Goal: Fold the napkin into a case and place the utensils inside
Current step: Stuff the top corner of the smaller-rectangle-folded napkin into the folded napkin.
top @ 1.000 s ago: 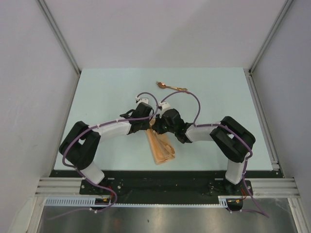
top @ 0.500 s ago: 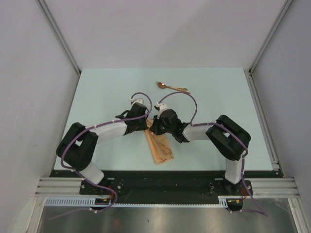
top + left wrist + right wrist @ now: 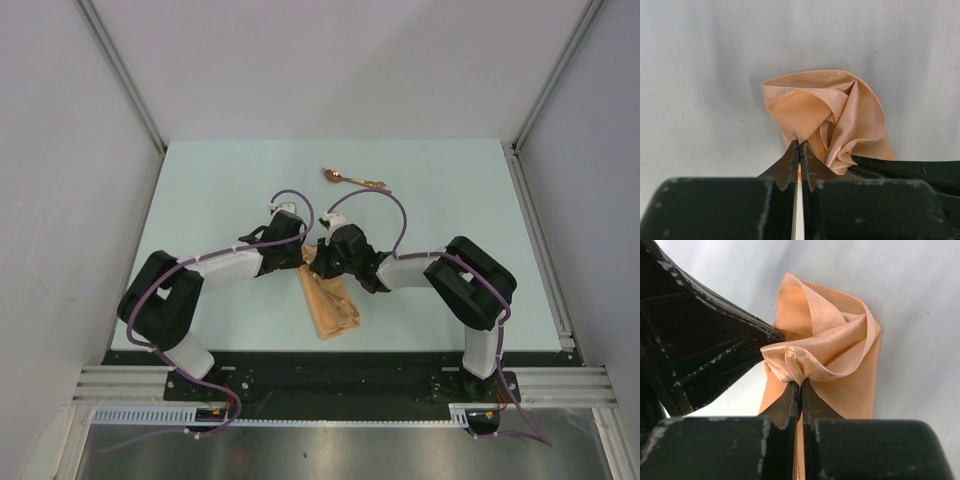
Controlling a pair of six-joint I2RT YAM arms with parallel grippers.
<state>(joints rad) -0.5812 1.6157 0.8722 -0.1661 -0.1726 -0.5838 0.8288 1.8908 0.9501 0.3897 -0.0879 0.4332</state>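
Note:
The peach-orange napkin (image 3: 327, 300) lies as a narrow folded strip in the middle of the table, its far end bunched up between the two wrists. My left gripper (image 3: 800, 145) is shut on a fold of the napkin (image 3: 805, 107). My right gripper (image 3: 800, 384) is shut on a puckered edge of the napkin (image 3: 840, 375), right beside the other gripper's black finger (image 3: 700, 340). Seen from above, both grippers (image 3: 312, 258) meet over the strip's far end. The copper-gold utensils (image 3: 352, 179) lie on the table farther back, apart from the cloth.
The pale table (image 3: 220, 190) ends at metal rails left and right, with white walls beyond. Purple cables (image 3: 380, 200) arch over both wrists. The arm bases sit at the near edge.
The left gripper let go, shifted slightly left and shut again on the napkin's end. Both wrists have drawn a little toward the left; the strip lies about as before.

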